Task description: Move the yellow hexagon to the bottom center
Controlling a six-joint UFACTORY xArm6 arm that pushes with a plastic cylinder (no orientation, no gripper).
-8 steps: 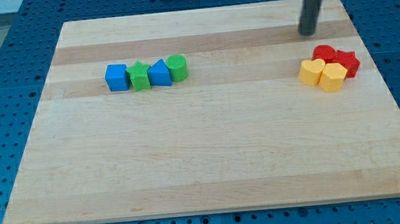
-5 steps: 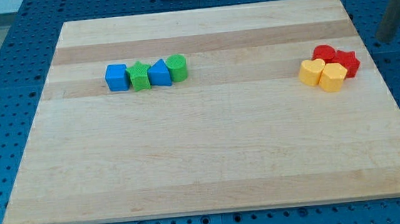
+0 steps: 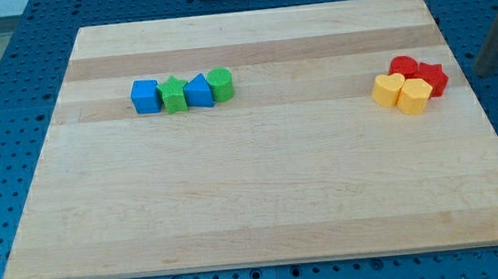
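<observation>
A: Since the rod has no jaws to open or shut, where is my tip (image 3: 483, 73)?

B: Off the board's (image 3: 254, 201) right edge, near the red star (image 3: 434, 78).

A: And the yellow hexagon (image 3: 414, 96)?

B: At the view's right, touching the other yellow block (image 3: 387, 88).

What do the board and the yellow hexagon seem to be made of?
The board looks like pale wood with a smooth matte finish: long grain bands run across it. The yellow hexagon looks like plastic, possibly painted wood: even, saturated colour with no grain showing.
</observation>
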